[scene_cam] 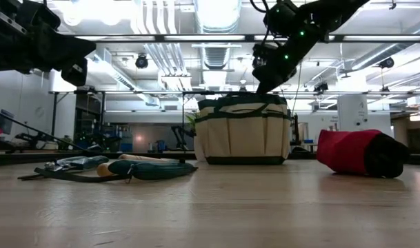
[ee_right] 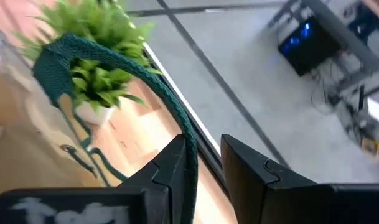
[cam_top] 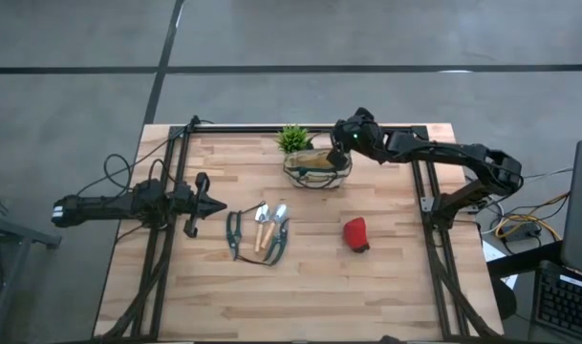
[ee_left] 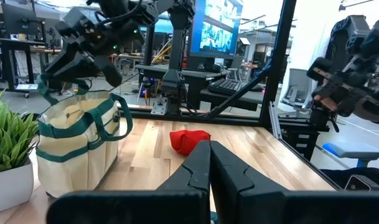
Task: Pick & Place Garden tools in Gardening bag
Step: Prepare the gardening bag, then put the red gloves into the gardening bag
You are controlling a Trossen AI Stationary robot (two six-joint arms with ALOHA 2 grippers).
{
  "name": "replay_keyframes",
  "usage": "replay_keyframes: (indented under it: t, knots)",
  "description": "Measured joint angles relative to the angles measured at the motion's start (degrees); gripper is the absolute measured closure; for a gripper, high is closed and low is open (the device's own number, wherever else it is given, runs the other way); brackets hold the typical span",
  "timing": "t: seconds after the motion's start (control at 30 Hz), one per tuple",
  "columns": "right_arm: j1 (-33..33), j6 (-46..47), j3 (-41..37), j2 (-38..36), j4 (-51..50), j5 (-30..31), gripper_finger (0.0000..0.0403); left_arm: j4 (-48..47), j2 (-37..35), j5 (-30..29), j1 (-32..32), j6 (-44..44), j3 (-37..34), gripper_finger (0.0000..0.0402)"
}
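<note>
The gardening bag [cam_top: 317, 170], beige with green trim, stands upright on its base at the table's far middle. My right gripper [ee_right: 203, 144] hovers over its far right rim [cam_top: 340, 143], open, with a green loop handle between its fingers. The garden tools [cam_top: 260, 229], with silver heads, wooden handles and dark shears, lie flat in a bunch at the table's middle. The red lump [cam_top: 356, 233] lies to their right. My left gripper [cam_top: 219, 204] waits shut at the table's left, pointing level at the tools. My right gripper has the bag's green loop handle [ee_right: 190, 152] running between its two fingers, against the inner side of one finger [ee_right: 170, 171]; a gap shows to the other finger. The fingers slant down from the table's right. The handle rises in an arc above the bag, which stays on the table.
A small green plant in a white pot [cam_top: 293, 139] stands just left of the bag at the far edge. Black frame rails run along the left [cam_top: 166, 239], right [cam_top: 434, 239] and far sides. Bare wood lies along the near half of the table [cam_top: 291, 296].
</note>
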Motion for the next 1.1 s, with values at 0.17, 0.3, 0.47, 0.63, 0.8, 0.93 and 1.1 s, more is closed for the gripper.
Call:
replay_keyframes:
  t: [0.17,0.3,0.47,0.63,0.8,0.93,1.1]
  knots:
    - [-2.02,1.86,-0.02,-0.02,-2.47,-1.16,0.0305,0.00,0.00,0.00,0.00,0.00,0.01,0.0396]
    - [-3.12,4.21,-0.02,-0.02,-2.80,-7.50,0.0303,0.00,0.00,0.01,0.01,0.00,0.01,0.0396]
    - [-3.89,7.43,0.09,-0.02,-3.13,-13.43,0.0284,0.00,0.00,0.00,0.00,0.00,0.00,0.0396]
    - [-3.84,5.99,1.35,-0.02,-3.20,-13.42,0.0260,0.00,0.00,0.00,0.00,-0.02,0.00,0.0396]
    - [-1.10,5.84,5.06,-0.46,-9.65,-13.43,0.0242,0.00,0.00,0.00,0.01,0.00,0.01,0.0396]
    - [3.61,7.16,6.87,-1.31,-16.65,-13.56,0.0234,0.00,-0.01,0.00,0.01,-0.01,0.01,0.0396]
    - [10.80,13.68,7.78,-3.42,-26.63,-16.52,0.0229,0.00,-0.02,0.00,0.02,0.00,0.02,0.0396]
